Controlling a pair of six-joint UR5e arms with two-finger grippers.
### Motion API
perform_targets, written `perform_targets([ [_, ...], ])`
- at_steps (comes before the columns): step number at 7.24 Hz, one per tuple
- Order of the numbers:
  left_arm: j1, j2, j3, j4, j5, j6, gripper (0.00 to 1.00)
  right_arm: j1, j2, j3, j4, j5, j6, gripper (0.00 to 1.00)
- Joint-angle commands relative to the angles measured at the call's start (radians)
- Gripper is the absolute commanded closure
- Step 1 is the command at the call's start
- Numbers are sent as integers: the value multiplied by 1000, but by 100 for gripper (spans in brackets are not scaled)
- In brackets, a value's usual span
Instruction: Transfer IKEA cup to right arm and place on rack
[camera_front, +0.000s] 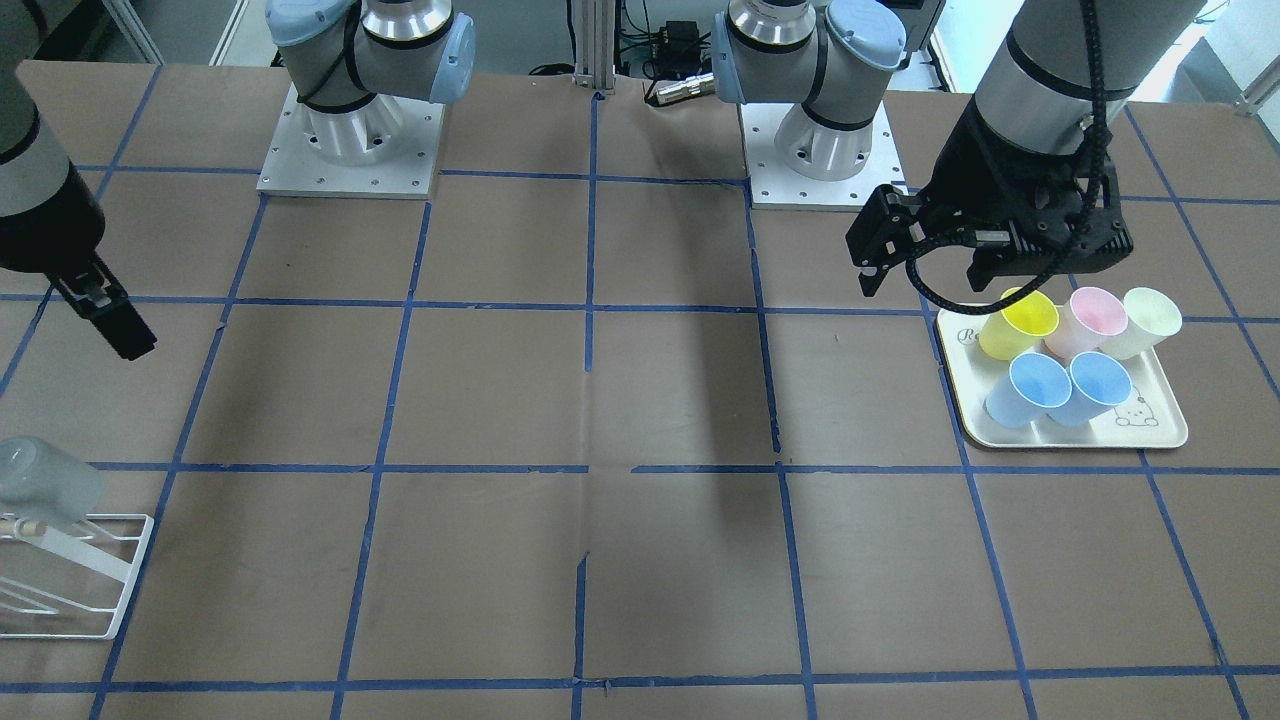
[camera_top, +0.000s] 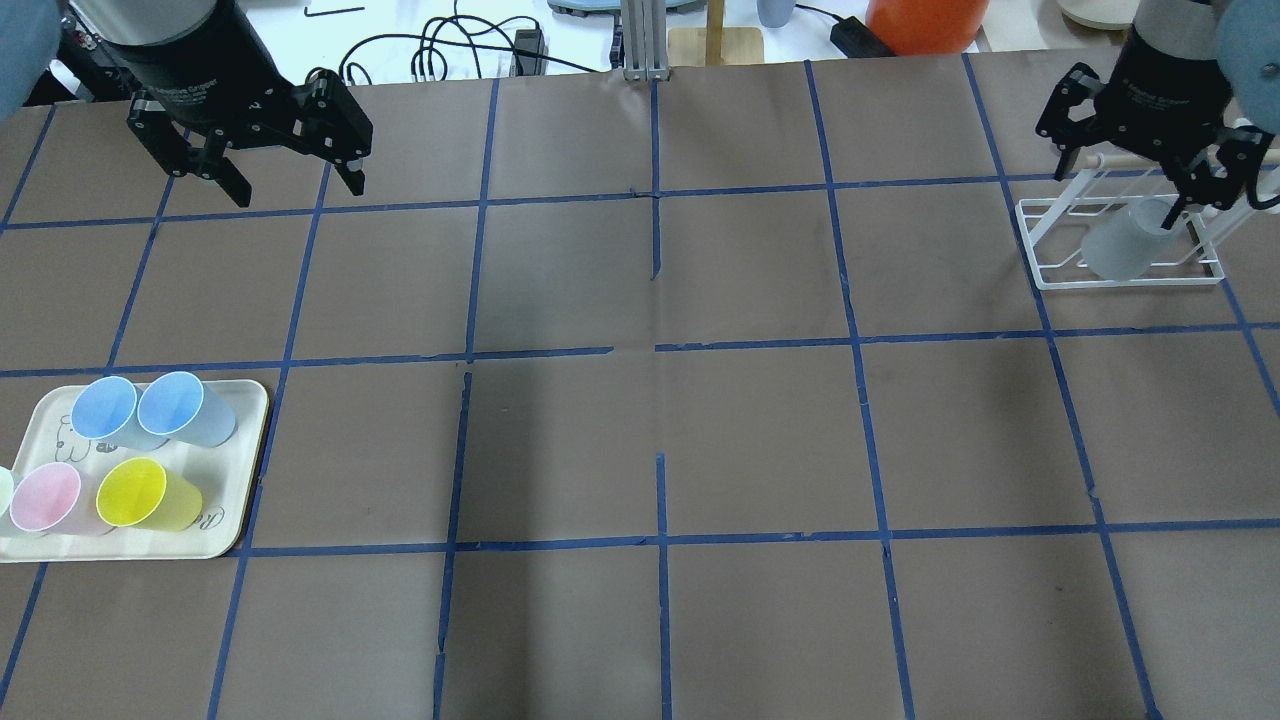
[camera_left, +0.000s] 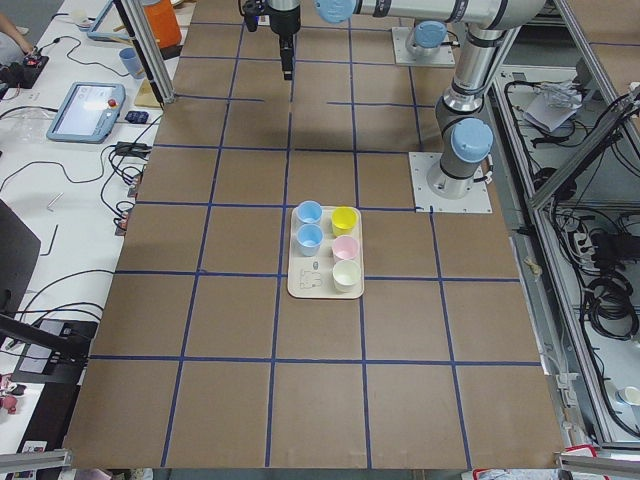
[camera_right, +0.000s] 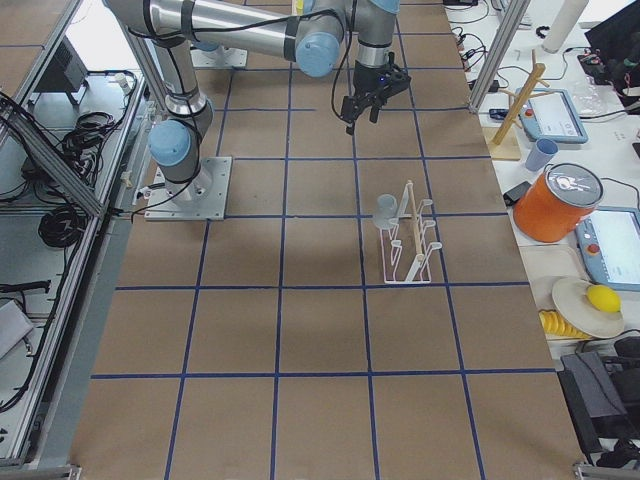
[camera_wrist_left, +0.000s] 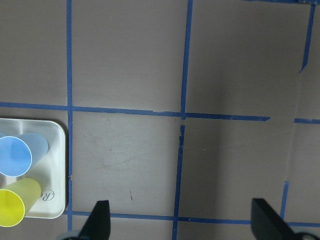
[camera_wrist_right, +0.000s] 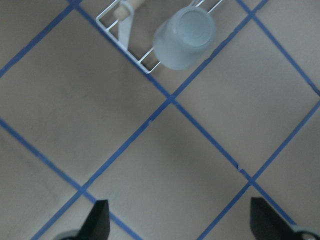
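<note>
The grey IKEA cup (camera_top: 1125, 250) hangs mouth-down and tilted on the white wire rack (camera_top: 1060, 275) at the table's right end. It also shows in the front view (camera_front: 45, 485) and the right wrist view (camera_wrist_right: 185, 37), where its base faces the camera. My right gripper (camera_top: 1150, 165) is open and empty, raised above the rack and apart from the cup. My left gripper (camera_top: 295, 190) is open and empty, held high over the far left of the table, beyond the cream tray (camera_top: 250, 440).
The tray holds two blue cups (camera_top: 150, 410), a yellow cup (camera_top: 140, 492), a pink cup (camera_top: 45, 497) and a cream cup (camera_front: 1150, 318). An orange container (camera_top: 925, 22) and a wooden stand (camera_top: 715, 40) sit beyond the table's far edge.
</note>
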Motion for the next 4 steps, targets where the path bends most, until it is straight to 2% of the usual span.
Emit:
perform_targets([
  [1,4,4,2,0,0,2,0,101,-65,10,17,74,-142,0],
  [3,4,3,2,0,0,2,0,159,-111,13,84,77,-323,0],
  [4,4,3,2,0,0,2,0,184,-135,18,147,97,-339,0],
])
